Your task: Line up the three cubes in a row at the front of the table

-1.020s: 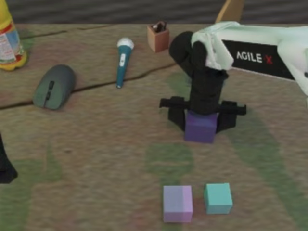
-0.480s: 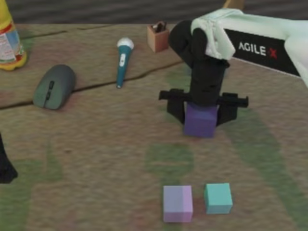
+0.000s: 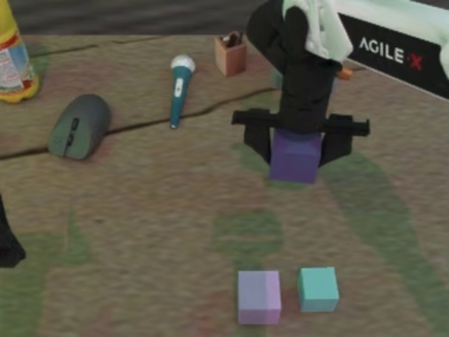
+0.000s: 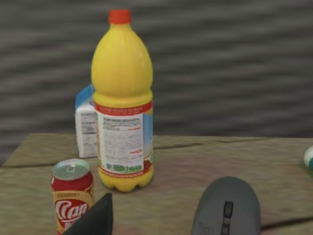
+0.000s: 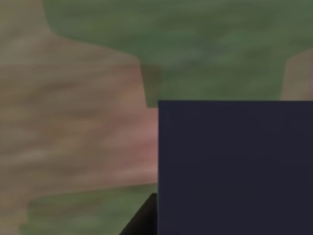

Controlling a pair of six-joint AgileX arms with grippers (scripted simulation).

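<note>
A yellow juice bottle (image 3: 12, 60) with a red cap stands at the ten o'clock corner of the top view. In the left wrist view a white and blue carton (image 4: 87, 125) stands just behind the bottle, and a red soda can (image 4: 72, 195) stands upright near it, in front. A grey computer mouse (image 3: 78, 126) lies at about nine o'clock, on the dark crack line. A teal toy microphone (image 3: 180, 89) with a white head lies near eleven o'clock, its head pointing to twelve. A small brown box holder (image 3: 231, 55) stands at twelve o'clock, with dark items poking out of its top.
</note>
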